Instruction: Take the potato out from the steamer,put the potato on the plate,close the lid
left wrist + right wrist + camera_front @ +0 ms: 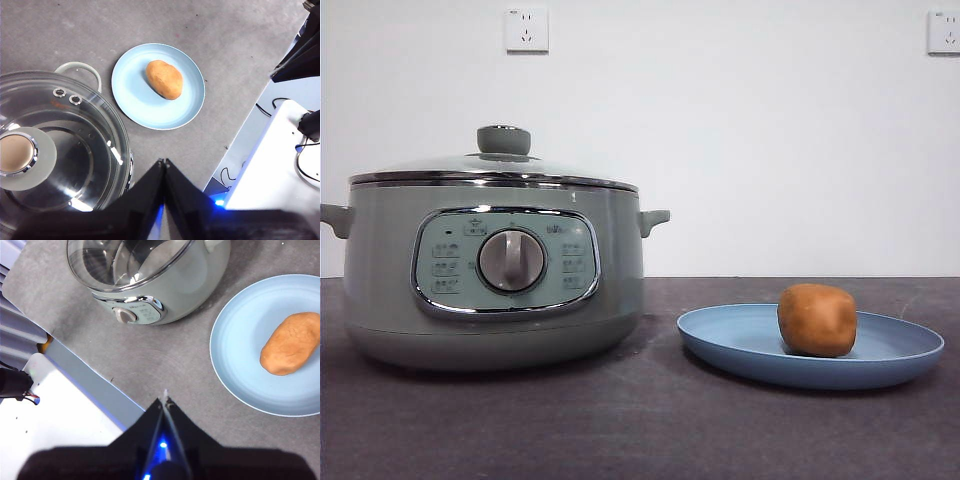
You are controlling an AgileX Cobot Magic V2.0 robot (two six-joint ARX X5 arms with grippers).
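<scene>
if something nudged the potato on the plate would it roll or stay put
The potato looks rounded and lumpy, so a nudge would probably make it wobble or roll unevenly. The plate has only a low rim and looks smooth, so a harder push might slide it off. It seems stiff and solid, unlikely to deform.

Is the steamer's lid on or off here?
On. The lid sits level on the steamer rim, knob up; the potato lies on the plate.

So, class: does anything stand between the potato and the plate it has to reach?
No. The potato already lies on the plate, and the lid sits closed on the steamer. Both grippers are shut and raised clear.
</scene>
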